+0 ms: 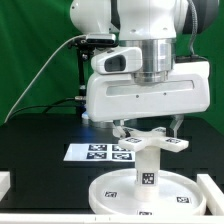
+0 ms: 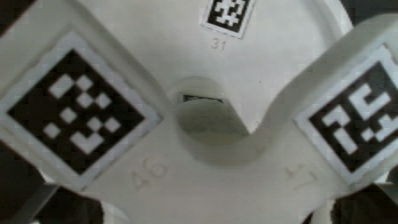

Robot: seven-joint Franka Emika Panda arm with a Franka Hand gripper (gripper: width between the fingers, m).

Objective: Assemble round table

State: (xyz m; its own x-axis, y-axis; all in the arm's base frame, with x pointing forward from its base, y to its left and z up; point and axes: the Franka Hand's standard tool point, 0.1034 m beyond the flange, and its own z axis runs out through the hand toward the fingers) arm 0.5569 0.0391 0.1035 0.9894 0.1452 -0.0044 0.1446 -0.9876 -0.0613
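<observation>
The round disc point(image 1: 112, 196) lies flat on the black table near the front. The thick leg point(image 1: 148, 172) stands upright on it, and the cross-shaped foot piece point(image 1: 150, 143) sits on top of the leg. My gripper point(image 1: 150, 129) hangs right over the foot piece, open, with one finger point(image 1: 121, 129) on each side of the cross and nothing held. In the wrist view the foot piece point(image 2: 196, 120) fills the picture at very close range, two tagged arms spreading from its hub. My fingers do not show clearly in that view.
The marker board point(image 1: 88, 152) lies flat on the table behind the disc. White rail pieces stand at the table's front corners, one on the exterior view's left point(image 1: 5, 186) and one on its right point(image 1: 213, 187). A green backdrop closes the rear.
</observation>
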